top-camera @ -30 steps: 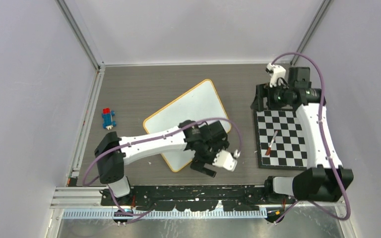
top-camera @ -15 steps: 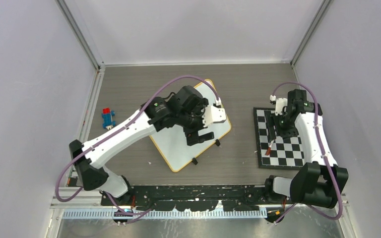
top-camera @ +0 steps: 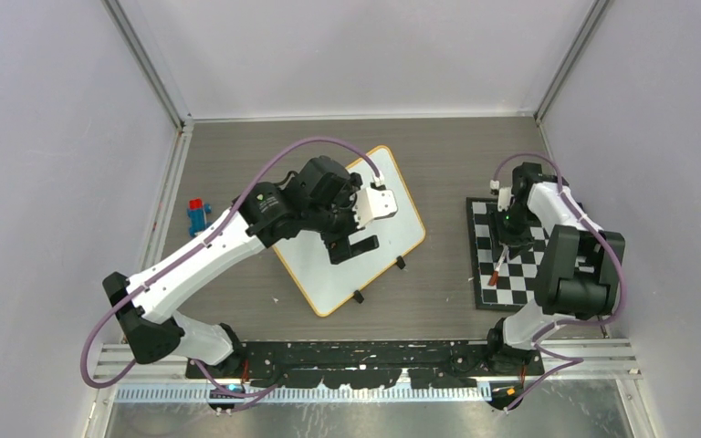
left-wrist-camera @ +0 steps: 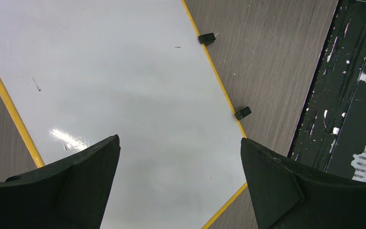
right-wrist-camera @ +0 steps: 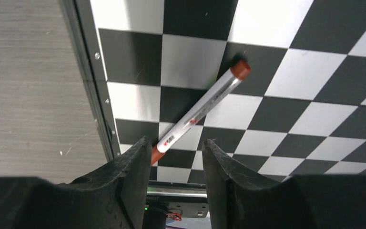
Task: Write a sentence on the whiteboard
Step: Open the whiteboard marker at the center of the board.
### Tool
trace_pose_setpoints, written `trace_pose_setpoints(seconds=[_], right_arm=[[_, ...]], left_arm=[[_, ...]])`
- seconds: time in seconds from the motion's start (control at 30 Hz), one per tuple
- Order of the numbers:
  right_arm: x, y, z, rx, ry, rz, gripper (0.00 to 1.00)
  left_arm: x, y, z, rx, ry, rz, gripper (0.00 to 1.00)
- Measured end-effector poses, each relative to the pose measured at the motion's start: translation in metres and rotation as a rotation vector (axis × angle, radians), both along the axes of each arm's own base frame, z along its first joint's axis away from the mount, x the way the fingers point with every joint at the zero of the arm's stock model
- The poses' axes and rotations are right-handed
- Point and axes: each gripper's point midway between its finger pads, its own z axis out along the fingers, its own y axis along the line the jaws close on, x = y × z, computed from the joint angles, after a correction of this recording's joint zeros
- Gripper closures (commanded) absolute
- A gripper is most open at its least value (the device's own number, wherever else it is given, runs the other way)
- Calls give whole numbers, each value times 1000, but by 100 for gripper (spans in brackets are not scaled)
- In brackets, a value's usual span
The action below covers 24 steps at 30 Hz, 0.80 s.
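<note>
The whiteboard (top-camera: 392,233) lies flat and tilted on the table, orange-yellow rim, two black feet on its right edge. Its surface (left-wrist-camera: 124,81) is blank apart from a few tiny specks; no sentence shows. My left gripper (top-camera: 351,245) hangs over the board's middle, wide open and empty (left-wrist-camera: 179,140). A silver marker with red-brown ends (top-camera: 498,266) lies on the black-and-white checkered mat (top-camera: 552,274). My right gripper (top-camera: 509,239) is open just above it. In the right wrist view the marker (right-wrist-camera: 200,110) lies diagonally, its lower end by the left finger of the gripper (right-wrist-camera: 176,141), untouched.
A small blue and red toy (top-camera: 200,217) sits at the table's left. The black mounting rail (top-camera: 356,351) runs along the near edge, also in the left wrist view (left-wrist-camera: 348,95). Enclosure walls close in the left, far and right sides.
My left arm swung from the board's near corner up over its middle. My right gripper came from the mat's far end down to just above the marker.
</note>
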Motion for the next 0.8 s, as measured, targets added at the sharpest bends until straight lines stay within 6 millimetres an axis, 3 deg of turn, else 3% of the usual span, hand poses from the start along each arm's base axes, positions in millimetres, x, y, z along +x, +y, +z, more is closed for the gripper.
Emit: trace_pose_setpoints(seconds=[0.17,0.47,0.7,0.8], right_arm=[[5,-2,-15,-5,29,-24,53],[12,-1,-27,6,65,-69,67],[13,2,-27,19,67,-102,99],[14,3,-26,27,65,-113,100]], left_arm=[[0,3,5,-8,-13,10,0],[6,7,7,0,-41,38,0],[9,9,8,7,-52,60,0],[9,12,13,12,-51,75,0]])
